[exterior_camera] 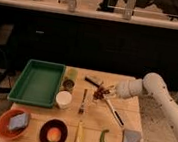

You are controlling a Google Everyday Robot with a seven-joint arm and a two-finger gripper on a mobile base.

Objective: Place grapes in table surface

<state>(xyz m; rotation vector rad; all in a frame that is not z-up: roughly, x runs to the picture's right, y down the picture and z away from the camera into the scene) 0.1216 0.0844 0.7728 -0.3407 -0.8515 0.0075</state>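
The gripper (107,92) is at the middle of the table surface (127,109), with the grapes (99,93) at its 9 o'clock. The cup (63,99) lies at 8 o'clock from the grapes, and the tray (38,82) lies at 9 o'clock, at the table's left side.

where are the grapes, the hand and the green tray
grapes (99,93), camera view, middle of the dark cluster
hand (106,92), camera view, at its tips beside the grapes
green tray (22,81), camera view, left wall
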